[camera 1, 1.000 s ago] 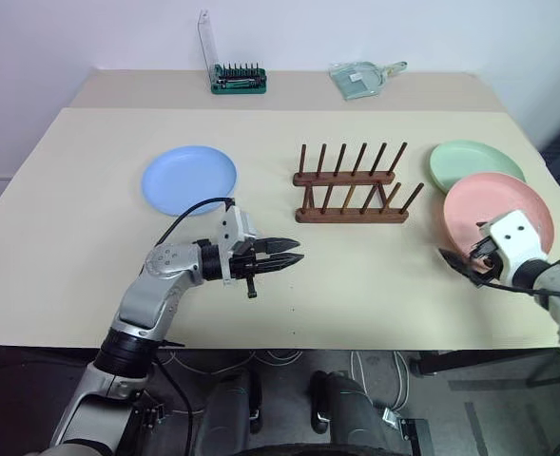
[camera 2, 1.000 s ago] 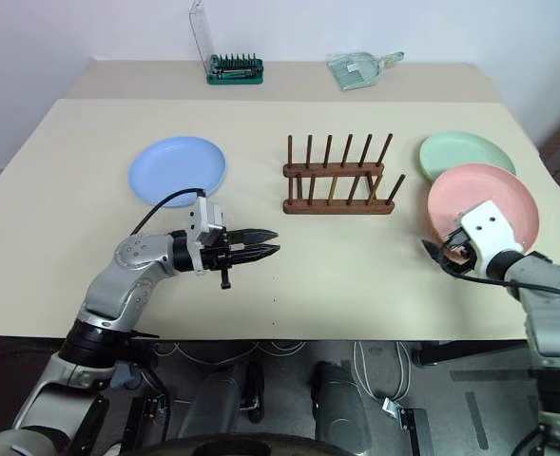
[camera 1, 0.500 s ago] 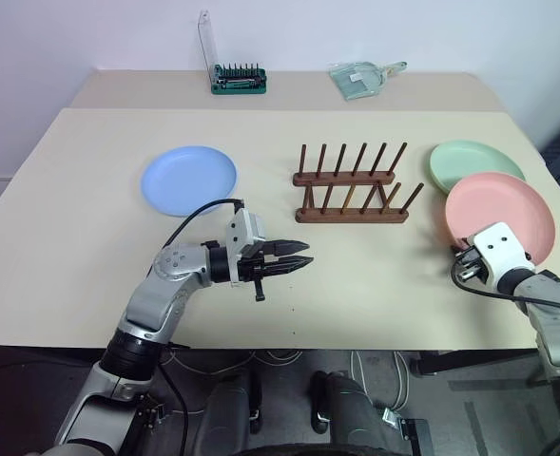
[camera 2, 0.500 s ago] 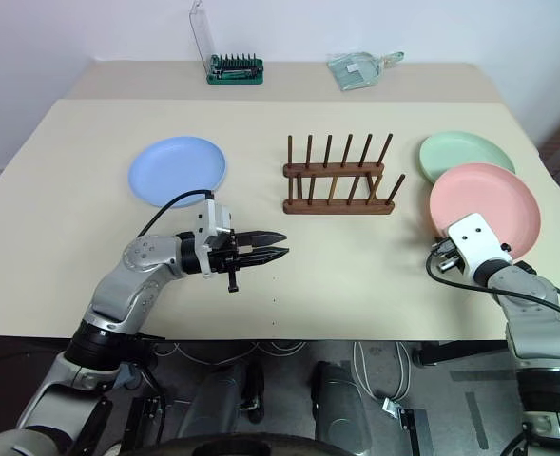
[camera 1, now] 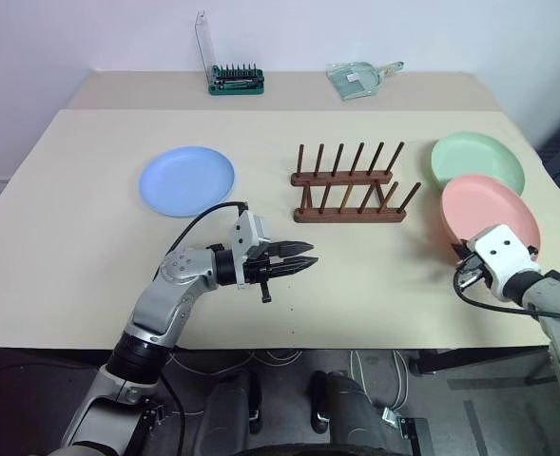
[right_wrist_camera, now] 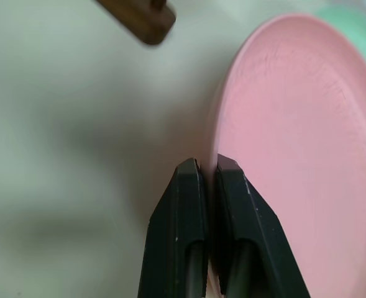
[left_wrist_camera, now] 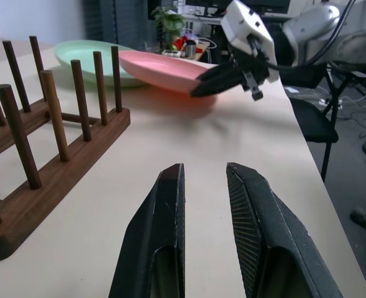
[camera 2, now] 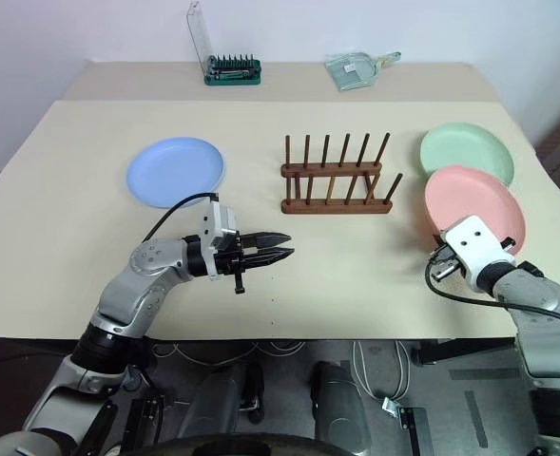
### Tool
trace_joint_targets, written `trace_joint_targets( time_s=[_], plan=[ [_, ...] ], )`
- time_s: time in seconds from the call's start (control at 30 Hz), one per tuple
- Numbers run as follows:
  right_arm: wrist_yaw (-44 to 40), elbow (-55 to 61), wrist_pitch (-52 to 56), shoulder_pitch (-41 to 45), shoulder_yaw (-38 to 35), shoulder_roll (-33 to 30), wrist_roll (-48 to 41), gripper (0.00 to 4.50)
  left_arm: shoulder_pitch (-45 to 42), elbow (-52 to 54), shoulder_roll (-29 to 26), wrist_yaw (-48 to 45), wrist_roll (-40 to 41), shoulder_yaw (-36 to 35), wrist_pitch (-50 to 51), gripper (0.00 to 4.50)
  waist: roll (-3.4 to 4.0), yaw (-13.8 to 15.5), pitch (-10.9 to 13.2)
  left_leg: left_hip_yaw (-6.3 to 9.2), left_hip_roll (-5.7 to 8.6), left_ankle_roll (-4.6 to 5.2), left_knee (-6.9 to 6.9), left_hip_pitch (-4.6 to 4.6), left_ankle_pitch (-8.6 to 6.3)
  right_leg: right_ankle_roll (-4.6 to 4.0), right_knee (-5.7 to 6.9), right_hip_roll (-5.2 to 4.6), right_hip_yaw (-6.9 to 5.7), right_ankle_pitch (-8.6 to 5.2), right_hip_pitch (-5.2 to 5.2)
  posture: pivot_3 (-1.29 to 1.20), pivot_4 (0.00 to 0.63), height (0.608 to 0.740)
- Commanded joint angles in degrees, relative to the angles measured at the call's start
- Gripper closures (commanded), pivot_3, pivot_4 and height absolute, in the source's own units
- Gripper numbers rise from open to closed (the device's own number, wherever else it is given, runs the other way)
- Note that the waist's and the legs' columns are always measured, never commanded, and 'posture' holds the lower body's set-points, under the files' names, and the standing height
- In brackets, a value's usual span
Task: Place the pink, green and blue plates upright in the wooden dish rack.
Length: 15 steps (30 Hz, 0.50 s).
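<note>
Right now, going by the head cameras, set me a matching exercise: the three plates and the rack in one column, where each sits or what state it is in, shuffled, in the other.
Things:
1. blue plate
2. pink plate
3. green plate
4. wooden dish rack

Places and states:
A. flat on the table, behind the pink one, untouched
B. near edge pinched by the right gripper's fingers
C. mid-table, no plate between its pegs
D. flat on the table, on the robot's left of the rack

Pairs: 1-D, 2-B, 3-A, 4-C
</note>
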<state>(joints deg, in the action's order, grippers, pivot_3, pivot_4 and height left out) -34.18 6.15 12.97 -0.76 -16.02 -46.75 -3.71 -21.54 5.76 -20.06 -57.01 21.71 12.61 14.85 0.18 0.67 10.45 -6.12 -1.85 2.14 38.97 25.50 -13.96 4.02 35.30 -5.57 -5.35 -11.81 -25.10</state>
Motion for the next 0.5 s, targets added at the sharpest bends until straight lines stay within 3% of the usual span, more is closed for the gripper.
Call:
trace_joint_targets(
  time_s=[0.03,0.17,0.3,0.43,0.5],
  plan=[
    [-2.33,5.18,-0.1,6.42,-5.94,-3.75,-4.86,4.47,-0.36,1.08,-0.08,0.54,0.31,-1.03,-0.29,3.45,0.02,-0.13,0.01,0.0,0.0,0.0,0.0,0.0,0.0,0.0,0.0,0.0,0.0,0.0,-0.01,0.0,0.15,0.74],
    [-4.58,3.86,2.03,16.54,-5.03,-5.35,-8.9,4.47,-0.54,0.24,-0.2,1.17,0.25,-1.82,-0.8,3.45,0.02,-0.28,0.02,0.0,-0.01,0.0,0.0,-0.02,0.01,-0.01,0.04,0.02,0.01,0.01,-0.04,0.0,0.15,0.74],
    [-7.54,-0.23,4.37,28.5,-3.16,-1.04,-17.17,4.47,-0.67,-0.38,-0.01,2.19,-0.41,-2.25,-2.22,3.45,0.01,-0.1,0.03,0.03,-0.03,0.0,-0.03,0.01,0.01,-0.12,0.01,0.06,0.0,0.07,-0.06,0.0,0.15,0.74],
    [-8.35,-1.02,9.31,32.66,-3.59,1.46,-22.58,4.47,-0.68,-0.56,0.05,2.68,-0.51,-2.35,-2.58,3.45,0.0,0.34,0.03,0.01,0.02,0.02,-0.02,0.12,0.01,-0.21,0.0,-0.01,-0.01,0.13,-0.08,0.0,0.15,0.74],
    [-14.24,-0.61,16.53,35.64,-3.71,3.21,-33.41,4.47,-0.26,1.38,-0.24,3.93,-0.21,-2.95,-1.63,3.45,0.01,0.05,0.04,0.0,0.04,0.07,0.01,0.2,-0.02,-0.21,-0.06,-0.02,-0.01,0.14,-0.1,0.0,0.15,0.74]
  ],
)
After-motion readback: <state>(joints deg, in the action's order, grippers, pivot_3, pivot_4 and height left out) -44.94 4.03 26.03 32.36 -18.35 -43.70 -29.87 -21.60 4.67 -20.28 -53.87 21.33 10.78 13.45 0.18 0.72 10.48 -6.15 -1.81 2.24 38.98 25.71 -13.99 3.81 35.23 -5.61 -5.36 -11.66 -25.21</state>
